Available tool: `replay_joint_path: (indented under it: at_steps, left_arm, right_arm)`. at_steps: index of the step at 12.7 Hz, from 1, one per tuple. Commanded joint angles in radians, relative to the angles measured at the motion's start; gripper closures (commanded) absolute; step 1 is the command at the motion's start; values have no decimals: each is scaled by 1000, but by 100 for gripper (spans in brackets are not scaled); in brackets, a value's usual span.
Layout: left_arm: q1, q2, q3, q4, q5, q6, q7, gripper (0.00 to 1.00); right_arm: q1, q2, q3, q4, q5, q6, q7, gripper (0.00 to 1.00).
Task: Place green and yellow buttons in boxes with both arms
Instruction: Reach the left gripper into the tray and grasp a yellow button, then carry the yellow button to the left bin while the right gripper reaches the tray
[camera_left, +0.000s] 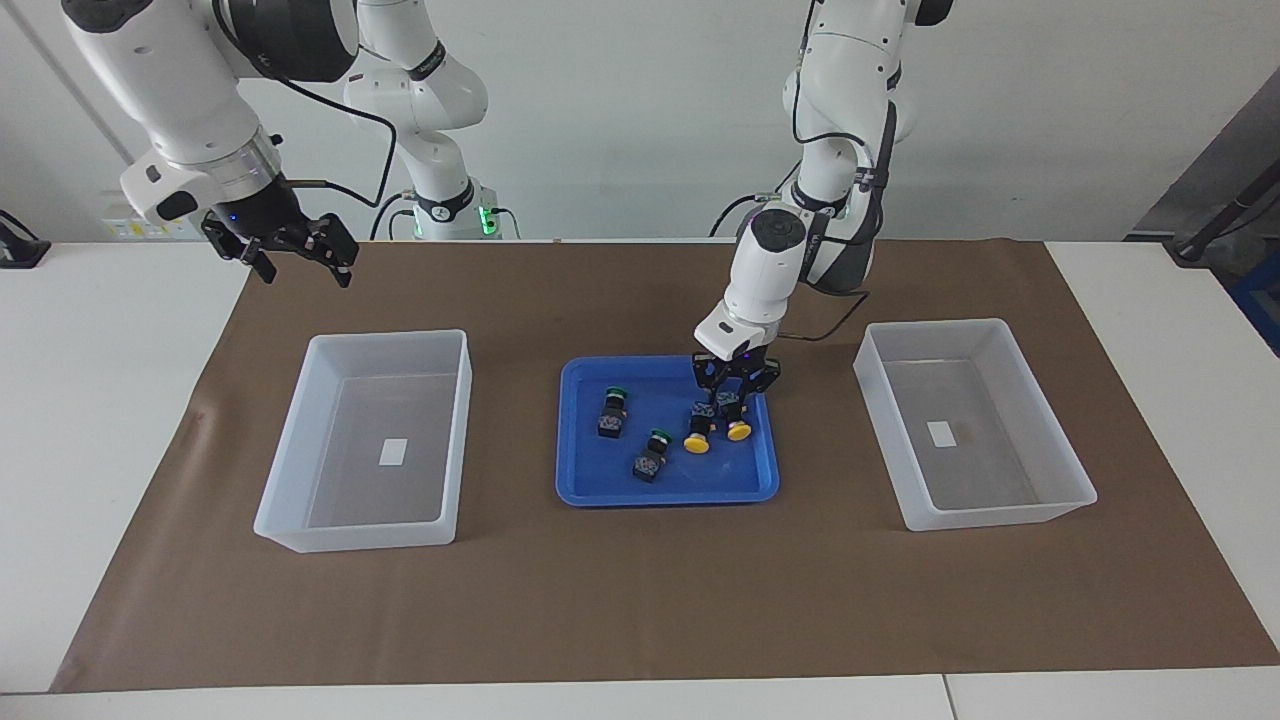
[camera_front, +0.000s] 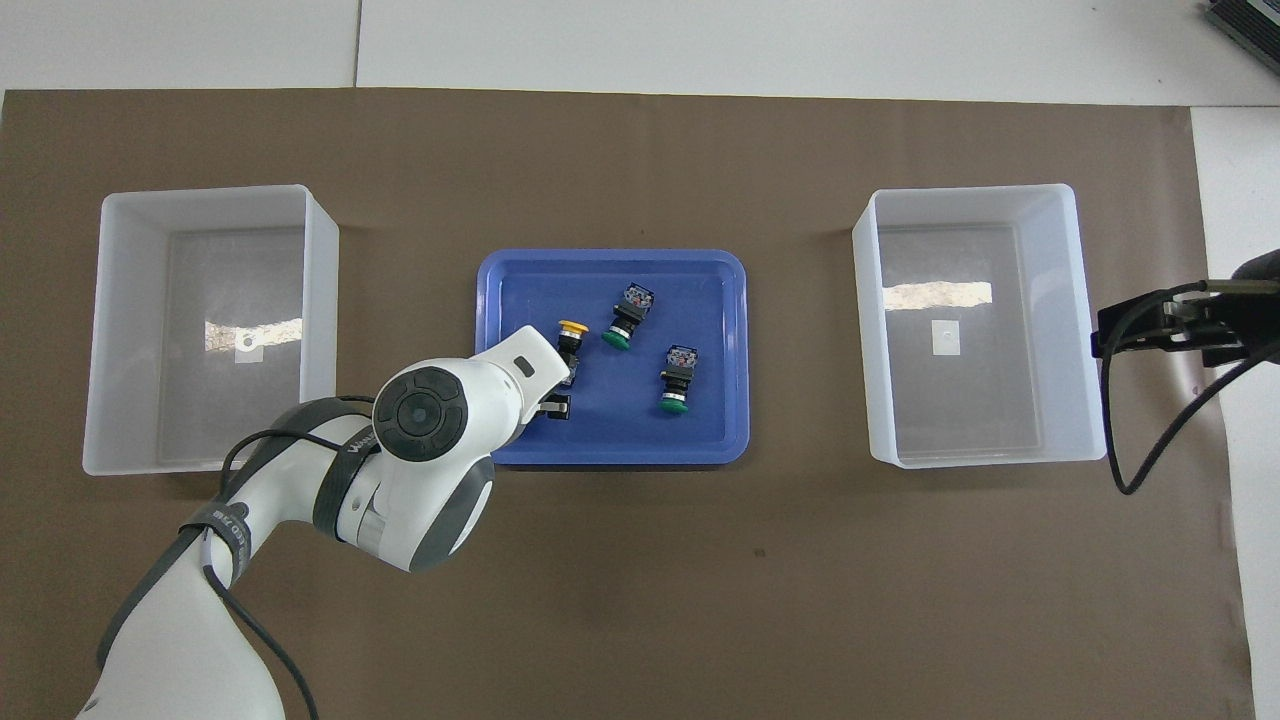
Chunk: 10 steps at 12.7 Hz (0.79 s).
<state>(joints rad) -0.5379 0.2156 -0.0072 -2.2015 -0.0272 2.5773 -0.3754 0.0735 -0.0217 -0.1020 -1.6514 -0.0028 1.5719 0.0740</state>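
Two green buttons (camera_left: 612, 408) (camera_left: 655, 452) and two yellow buttons (camera_left: 697, 430) (camera_left: 738, 420) lie in the blue tray (camera_left: 572, 440). My left gripper (camera_left: 735, 388) is open and low in the tray, its fingers straddling the block body of the yellow button nearest the left arm's end. In the overhead view the left wrist hides that button; the other yellow button (camera_front: 571, 338) and both green ones (camera_front: 625, 320) (camera_front: 675, 385) show. My right gripper (camera_left: 297, 262) is open and empty, held high over the mat's edge at the right arm's end. Both boxes (camera_left: 300, 440) (camera_left: 1000, 515) hold only a label.
The tray (camera_front: 735, 350) sits mid-mat between the two boxes (camera_front: 320, 300) (camera_front: 865, 320). A brown mat (camera_left: 640, 600) covers the table. A smaller white arm base with green lights (camera_left: 450, 215) stands at the robots' edge. The right gripper's black cable (camera_front: 1140, 440) hangs beside one box.
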Motion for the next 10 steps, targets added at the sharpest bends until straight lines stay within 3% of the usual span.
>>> replay_joint_path:
  at_steps: [1,4,6,10]
  left_arm:
    - [-1,-68,16,-6,17,-66,-22,100]
    - [50,-146,23,37,17,-166,-13,100]
    - [94,-165,23,81,17,-218,-8,100]
    - [241,-197,23,183,18,-304,119,100]
  right_arm:
    - [0,-32,1,-39,3,22,-17,0]
    - [2,-32,1,-39,4,29,-10,0]
    - [54,-47,4,-91,29,133,19,0]
    - [199,-18,7,-142,33,255,267,0]
